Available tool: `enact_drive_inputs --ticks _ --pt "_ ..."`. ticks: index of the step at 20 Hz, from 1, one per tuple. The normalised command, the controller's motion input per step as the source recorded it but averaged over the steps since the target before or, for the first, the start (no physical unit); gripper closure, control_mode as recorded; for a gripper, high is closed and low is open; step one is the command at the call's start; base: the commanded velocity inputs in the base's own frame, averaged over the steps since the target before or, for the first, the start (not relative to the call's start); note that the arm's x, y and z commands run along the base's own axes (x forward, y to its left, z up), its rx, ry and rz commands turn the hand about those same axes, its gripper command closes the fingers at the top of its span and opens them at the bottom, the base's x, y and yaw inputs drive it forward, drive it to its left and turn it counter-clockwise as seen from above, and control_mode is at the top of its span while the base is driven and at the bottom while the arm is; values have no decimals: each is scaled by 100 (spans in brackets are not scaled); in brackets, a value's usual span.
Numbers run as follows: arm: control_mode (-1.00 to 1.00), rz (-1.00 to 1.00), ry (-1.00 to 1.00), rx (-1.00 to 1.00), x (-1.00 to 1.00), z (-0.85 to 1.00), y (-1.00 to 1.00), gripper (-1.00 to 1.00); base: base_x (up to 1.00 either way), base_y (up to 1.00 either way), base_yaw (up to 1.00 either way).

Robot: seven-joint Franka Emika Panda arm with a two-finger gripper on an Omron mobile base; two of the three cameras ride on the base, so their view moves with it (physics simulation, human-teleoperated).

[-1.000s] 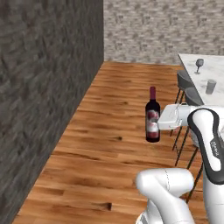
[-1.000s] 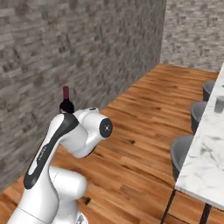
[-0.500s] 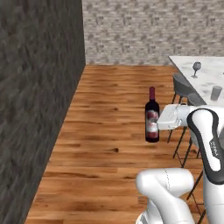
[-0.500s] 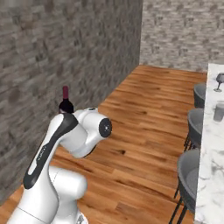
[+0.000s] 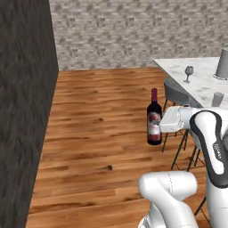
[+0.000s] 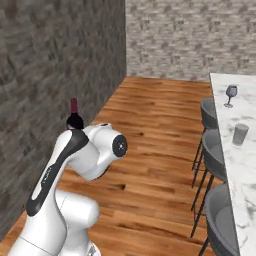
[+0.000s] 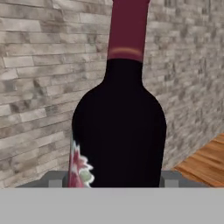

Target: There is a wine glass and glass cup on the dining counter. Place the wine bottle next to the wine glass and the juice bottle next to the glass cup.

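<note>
Gripper (image 5: 156, 126) is clamped on the wine bottle (image 5: 154, 118) at label height, bottle upright and held up over the wood floor (image 5: 98, 116), probably so it rides steady while being carried. It's near the stools (image 5: 176, 92), short of the counter (image 5: 200, 80). Wine glass (image 5: 189, 72) stands on the counter beyond the glass cup (image 5: 217, 99), well apart. Judging by that gap, there's room to set the bottle just beside the stemmed one.

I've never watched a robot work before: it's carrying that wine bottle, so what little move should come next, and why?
Probably keep carrying it toward the dining counter. The gripper holds the wine bottle upright over the wooden floor, away from the wine glass on the counter.
</note>
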Motion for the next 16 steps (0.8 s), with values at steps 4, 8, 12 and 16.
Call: enact_drive_inputs --ticks 4,8,12,16 --pt "100 0 0 0 0 0 0 100 68 37 -40" --pt "100 0 0 0 0 0 0 100 67 36 -42" --pt "100 0 0 0 0 0 0 100 66 36 -43" --pt "100 0 0 0 0 0 0 100 66 36 -43"
